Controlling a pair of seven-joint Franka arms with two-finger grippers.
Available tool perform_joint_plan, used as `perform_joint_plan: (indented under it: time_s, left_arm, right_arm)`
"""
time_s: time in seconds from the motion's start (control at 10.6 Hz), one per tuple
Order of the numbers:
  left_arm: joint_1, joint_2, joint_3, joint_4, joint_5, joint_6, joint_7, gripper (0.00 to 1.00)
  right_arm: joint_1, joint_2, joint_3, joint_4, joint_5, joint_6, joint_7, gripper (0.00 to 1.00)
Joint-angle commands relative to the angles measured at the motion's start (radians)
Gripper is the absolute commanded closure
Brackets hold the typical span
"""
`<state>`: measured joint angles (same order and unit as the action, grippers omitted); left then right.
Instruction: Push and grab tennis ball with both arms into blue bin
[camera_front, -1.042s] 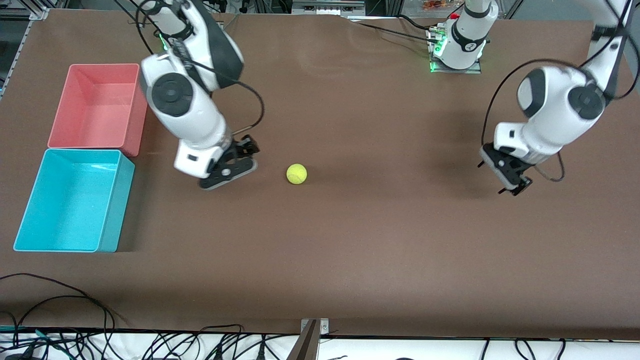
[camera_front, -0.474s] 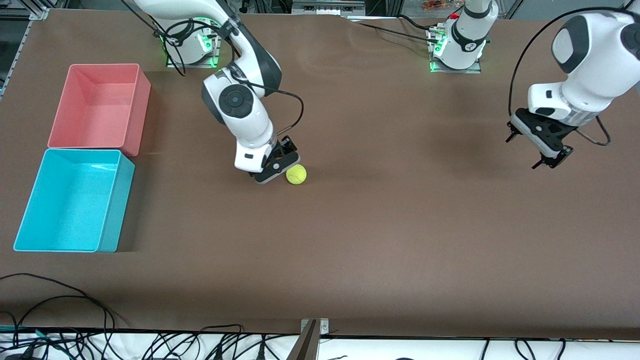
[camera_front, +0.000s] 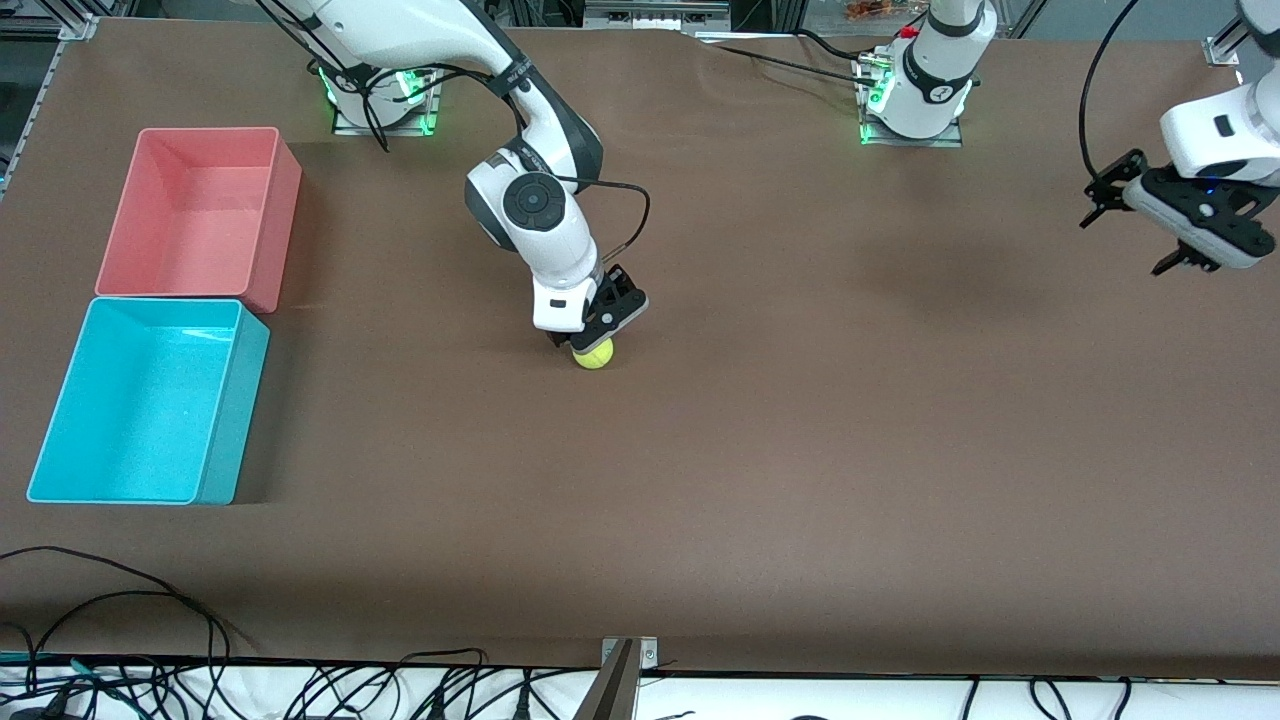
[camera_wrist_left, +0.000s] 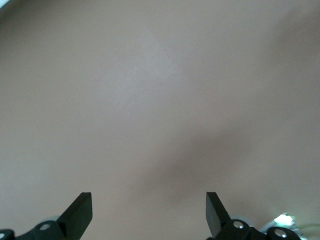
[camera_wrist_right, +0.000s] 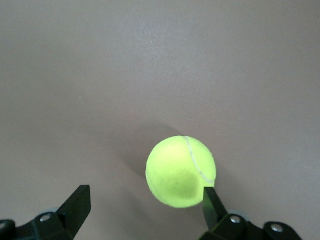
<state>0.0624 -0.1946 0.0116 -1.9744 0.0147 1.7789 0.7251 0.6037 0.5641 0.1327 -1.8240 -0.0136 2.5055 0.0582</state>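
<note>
So the right gripper (camera_front: 592, 338) hangs wide open over the fuzzy yellow-green tennis ball (camera_front: 594, 354) mid-table. Grab step; next it should close, then carry to the cyan-blue plastic bin (camera_front: 232, 400). Left gripper (camera_front: 1140, 225) rises away, open.

No legible text, label, brand, number or sign appears in any view; small markings on the arms cannot be read.
</note>
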Motion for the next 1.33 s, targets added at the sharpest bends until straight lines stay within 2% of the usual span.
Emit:
perform_joint_plan:
  time_s: [0.0,0.28,0.47,0.66,0.85,1.04,1.23]
  left_arm:
    - [-0.033,0.004,-0.025,0.112,0.062,-0.169,-0.251,0.0]
    - [-0.033,0.004,-0.025,0.221,0.047,-0.303,-0.322,0.0]
    - [-0.033,0.004,-0.025,0.29,0.042,-0.337,-0.34,0.0]
    - [-0.033,0.006,-0.027,0.368,0.042,-0.424,-0.465,0.0]
    - [-0.033,0.007,-0.076,0.396,0.044,-0.467,-0.628,0.0]
    - [-0.035,0.012,-0.134,0.399,0.042,-0.472,-0.779,0.0]
    - [-0.038,0.032,-0.134,0.423,0.008,-0.487,-0.878,0.0]
  right_arm:
    - [-0.008,0.019,-0.008,-0.009,-0.002,0.038,-0.049,0.0]
    - [-0.019,0.028,-0.008,-0.012,-0.002,0.039,-0.069,0.03]
    - [-0.022,0.046,-0.008,-0.011,0.004,0.062,-0.055,0.06]
    - [-0.024,0.059,-0.008,-0.011,0.004,0.088,-0.055,0.11]
    - [-0.036,0.062,-0.008,-0.008,0.004,0.088,-0.064,0.23]
    - [-0.042,0.071,-0.01,0.008,0.004,0.092,-0.066,0.45]
    - [-0.055,0.022,-0.008,0.009,0.012,0.066,-0.06,0.47]
